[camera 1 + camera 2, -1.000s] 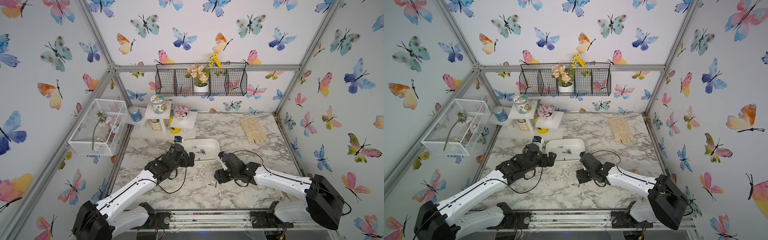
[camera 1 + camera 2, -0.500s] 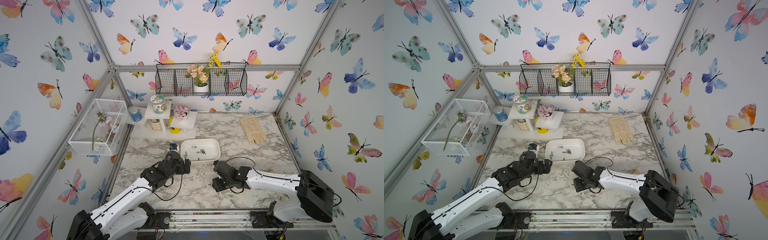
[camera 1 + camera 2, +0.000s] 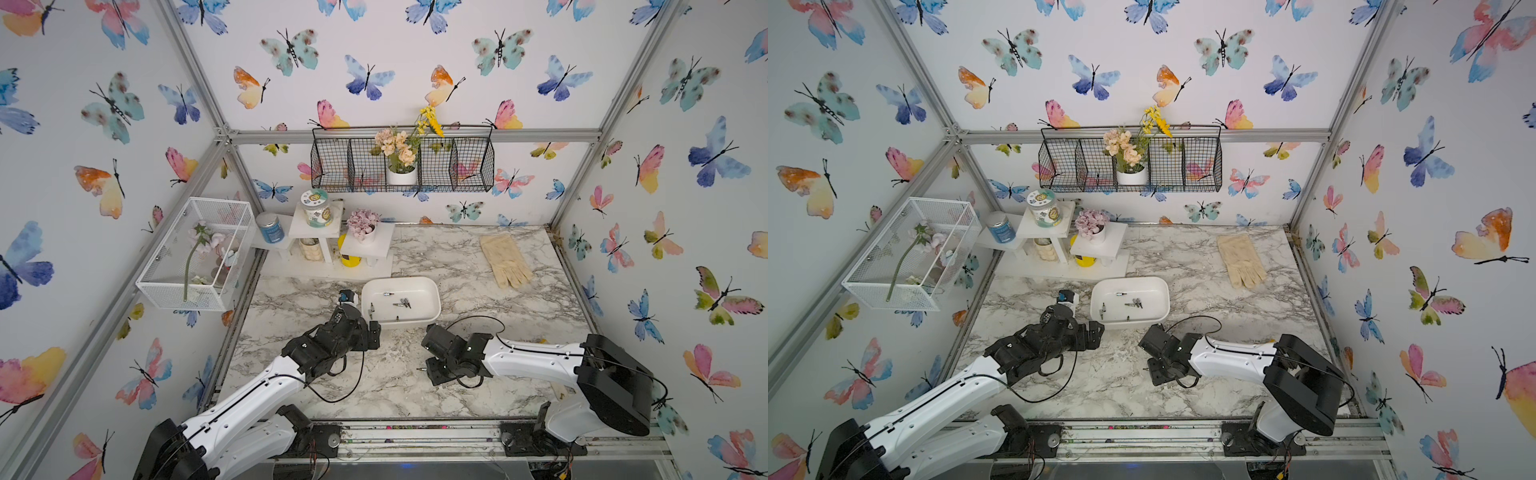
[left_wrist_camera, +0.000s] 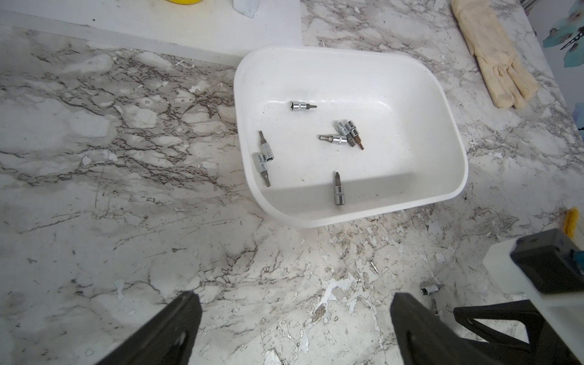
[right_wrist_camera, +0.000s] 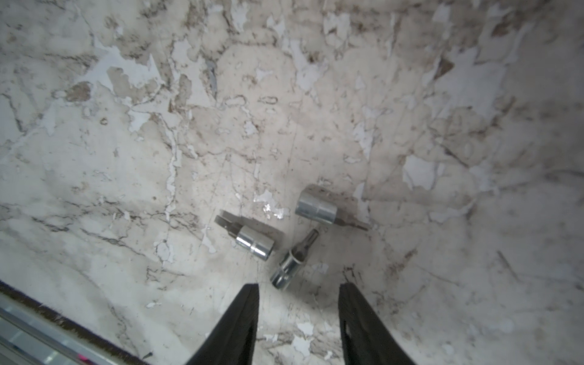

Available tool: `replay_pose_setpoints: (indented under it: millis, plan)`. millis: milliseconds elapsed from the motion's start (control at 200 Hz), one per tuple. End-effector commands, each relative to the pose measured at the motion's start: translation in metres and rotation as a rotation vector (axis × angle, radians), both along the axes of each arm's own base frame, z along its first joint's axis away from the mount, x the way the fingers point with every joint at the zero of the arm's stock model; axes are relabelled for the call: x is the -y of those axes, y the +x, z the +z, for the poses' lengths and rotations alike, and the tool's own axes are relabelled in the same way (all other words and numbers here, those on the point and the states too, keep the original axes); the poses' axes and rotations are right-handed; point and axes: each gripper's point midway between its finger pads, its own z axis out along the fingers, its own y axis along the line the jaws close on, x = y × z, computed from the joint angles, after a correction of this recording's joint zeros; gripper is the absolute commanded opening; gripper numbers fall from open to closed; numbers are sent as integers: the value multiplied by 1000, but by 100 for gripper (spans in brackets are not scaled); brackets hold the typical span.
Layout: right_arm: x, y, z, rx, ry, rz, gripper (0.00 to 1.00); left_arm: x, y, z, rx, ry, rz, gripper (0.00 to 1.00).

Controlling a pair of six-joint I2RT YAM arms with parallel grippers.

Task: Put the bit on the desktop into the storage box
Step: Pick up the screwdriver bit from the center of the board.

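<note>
The storage box (image 3: 428,291) sits on the marble worktop (image 3: 540,307) near the centre of both top views, a little below the middle of the frame. A pale glove (image 3: 505,262) lies flat to its upper right. The left wrist view shows seven stored bits (image 4: 338,189) scattered on the box floor: three bunched together, two side by side near one wall, and two alone.

Three loose bits (image 5: 252,240) lie on the worktop outside the box, close together and each flat on its side. In a top view only one loose bit (image 3: 423,368) shows, as a small glint below and to the right of the box.

The right gripper (image 5: 298,287) hangs low over the worktop with its fingers partly apart and nothing between them. The socket end of the nearest bit (image 5: 294,259) lies just ahead of the gap, and it appears to touch neither finger.

The left gripper (image 4: 294,295) is spread wide and empty over bare marble. In the top views it sits just beside the lower left corner of the box.
</note>
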Motion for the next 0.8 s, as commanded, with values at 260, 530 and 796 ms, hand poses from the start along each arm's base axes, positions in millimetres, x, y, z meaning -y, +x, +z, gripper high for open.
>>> replay_pose_setpoints:
  millis: [260,530,796]
  plan:
    - [-9,7,-2,22,-31,11,39,3,-1,-4,-11,-16,-6,99]
    - [-6,6,-6,20,-56,9,33,4,0,-4,-9,-20,-6,99]
    - [0,6,-11,19,-94,0,30,4,-1,-5,-12,-22,-5,99]
